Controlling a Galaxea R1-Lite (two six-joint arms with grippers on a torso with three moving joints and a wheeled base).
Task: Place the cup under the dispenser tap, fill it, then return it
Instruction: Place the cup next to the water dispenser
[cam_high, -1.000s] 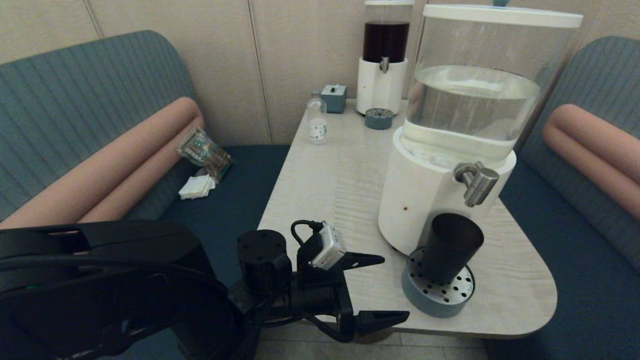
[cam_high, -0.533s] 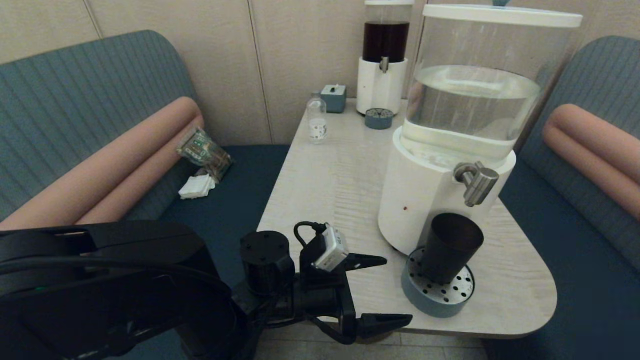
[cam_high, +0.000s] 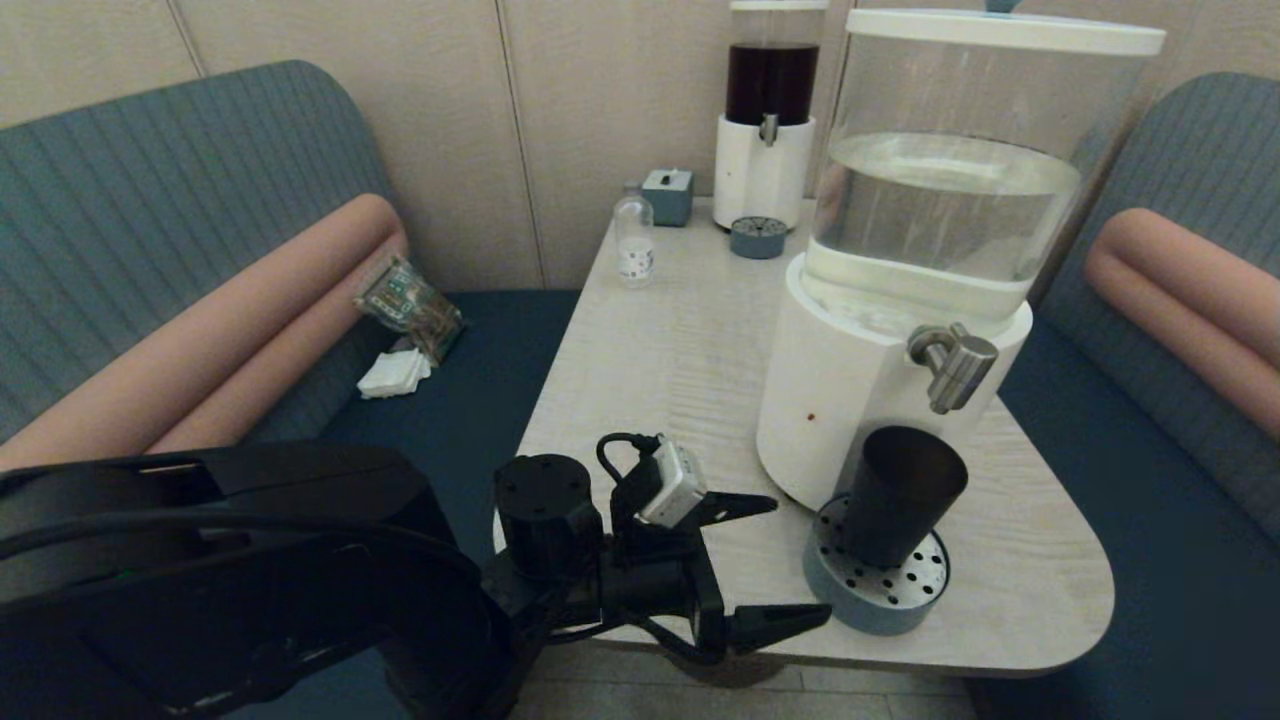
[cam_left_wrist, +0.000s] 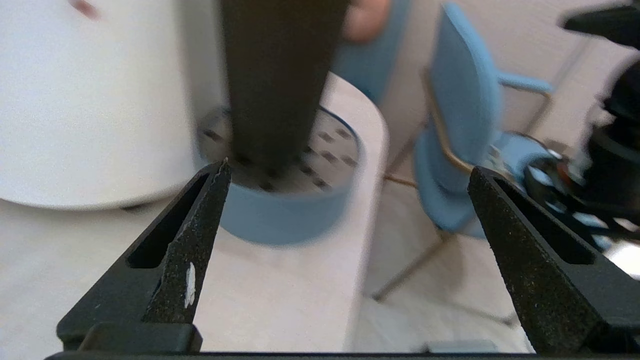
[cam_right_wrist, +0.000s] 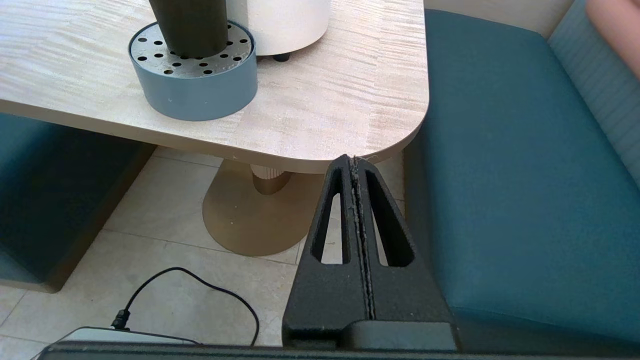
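Cup (cam_high: 900, 495) stands on drip tray (cam_high: 880, 600) under dispenser tap (cam_high: 953, 362), near tabletop (cam_high: 660, 360) front edge; fill unclear. Left tool (cam_high: 775, 565) beside it. Left wrist: fingers (cam_left_wrist: 185, 250) spread, cup ungripped, return pending. Right wrist: right tool (cam_right_wrist: 356, 165) pressed together, off tabletop corner.

Matte black cup (cam_high: 900, 495), grey-blue perforated drip tray (cam_high: 878, 590), pale woodgrain table (cam_high: 660, 360), seemingly brushed-steel tap (cam_high: 952, 362)

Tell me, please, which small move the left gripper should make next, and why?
Probably move the left gripper forward and a little up toward the cup. Its fingers are open, short of the cup and low by the drip tray, where the cup stands under the dispenser tap.
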